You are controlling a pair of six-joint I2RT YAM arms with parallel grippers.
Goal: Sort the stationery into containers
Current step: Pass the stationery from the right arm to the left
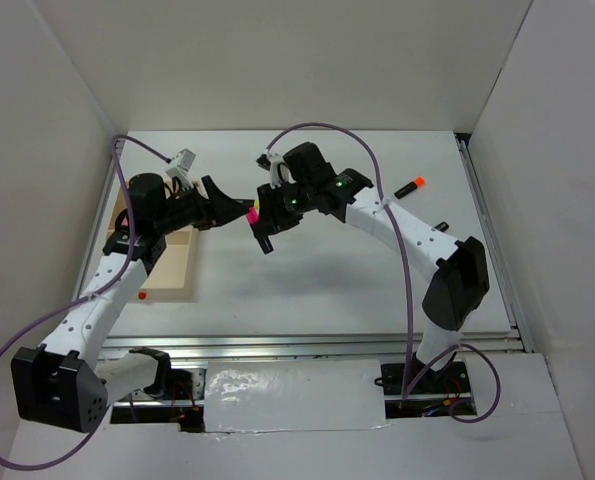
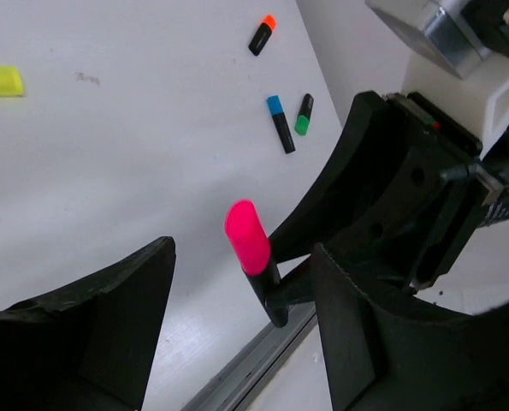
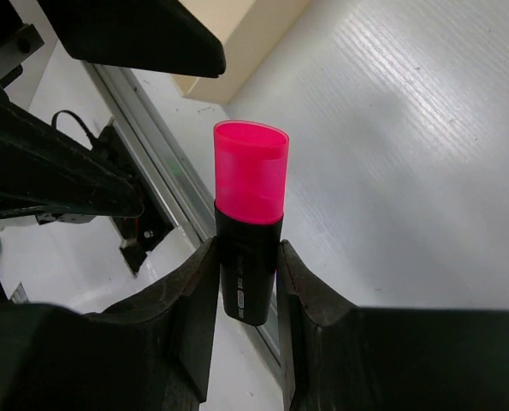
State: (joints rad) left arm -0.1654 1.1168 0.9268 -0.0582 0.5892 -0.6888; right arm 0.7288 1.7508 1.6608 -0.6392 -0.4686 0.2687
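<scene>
My right gripper (image 1: 260, 228) is shut on a black-bodied highlighter with a pink cap (image 1: 251, 214) and holds it in the air above the table. In the right wrist view the marker (image 3: 249, 218) stands upright between my fingers (image 3: 190, 300), cap toward the camera. My left gripper (image 1: 232, 207) is open. In the left wrist view the pink marker (image 2: 247, 235) sits between its two spread fingers (image 2: 109, 325) without touching either. The tan wooden tray (image 1: 172, 270) with a red dot (image 1: 142, 295) lies under the left arm, left of both grippers.
An orange-capped marker (image 1: 409, 186) lies at the back right. The left wrist view shows it (image 2: 262, 34) with a blue-capped marker (image 2: 280, 122), a green-capped one (image 2: 303, 114) and a yellow one (image 2: 1, 80). White walls enclose the table. A metal rail (image 1: 357, 343) runs along its near edge.
</scene>
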